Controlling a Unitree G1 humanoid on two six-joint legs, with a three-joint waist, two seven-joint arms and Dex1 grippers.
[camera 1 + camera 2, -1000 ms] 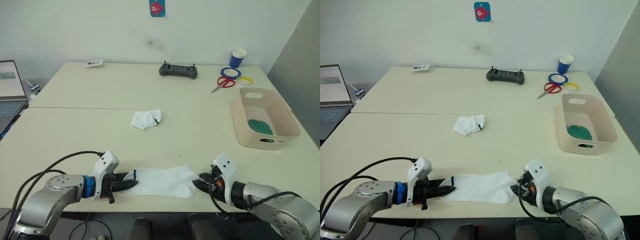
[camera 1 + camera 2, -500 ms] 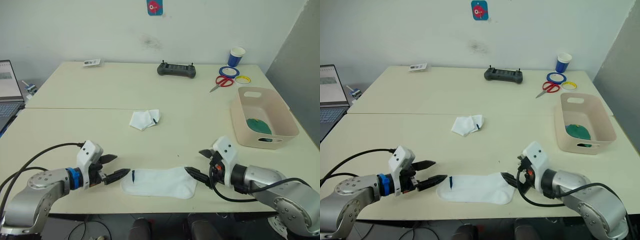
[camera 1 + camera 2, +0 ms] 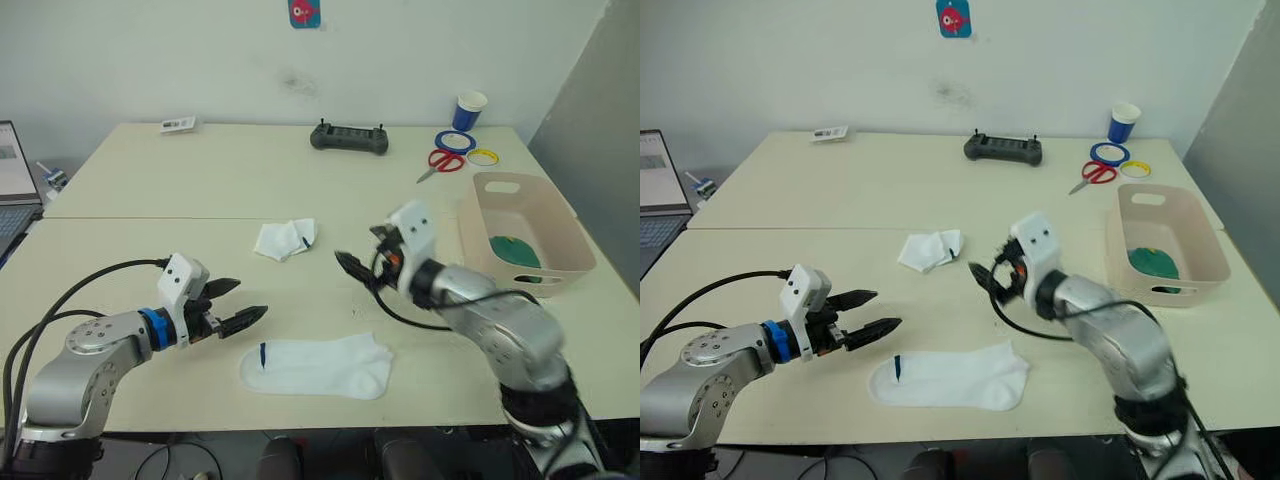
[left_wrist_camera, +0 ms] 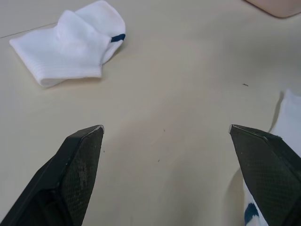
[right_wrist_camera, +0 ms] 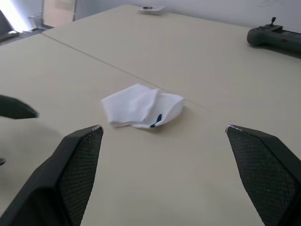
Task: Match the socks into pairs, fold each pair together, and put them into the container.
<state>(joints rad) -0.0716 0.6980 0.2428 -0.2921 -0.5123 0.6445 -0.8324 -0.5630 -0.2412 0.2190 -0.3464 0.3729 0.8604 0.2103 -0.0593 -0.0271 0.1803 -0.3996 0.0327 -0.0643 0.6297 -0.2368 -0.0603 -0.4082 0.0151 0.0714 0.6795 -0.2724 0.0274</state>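
One white sock (image 3: 315, 365) with a navy mark lies flat near the table's front edge. The other white sock (image 3: 285, 240) sits crumpled at the table's middle, and the wrist views show it too (image 4: 75, 44) (image 5: 141, 106). My left gripper (image 3: 245, 298) hovers open just left of the flat sock, holding nothing. Raised over the table, my right gripper (image 3: 358, 250) is open and empty, pointing at the crumpled sock from its right. The beige-pink container (image 3: 575, 235) stands at the right with a dark green sock (image 3: 518, 250) inside.
At the back are a black controller (image 3: 349, 139), red scissors (image 3: 445, 163), blue (image 3: 460, 142) and yellow (image 3: 487, 157) tape rolls and a paper cup (image 3: 470, 108). A laptop (image 3: 12, 185) sits at the far left and a small card (image 3: 178, 124) at the back left.
Both grippers opened and let go of the flat white sock's ends. The left one lifted away from the sock. The right arm rose and swung toward the crumpled sock.
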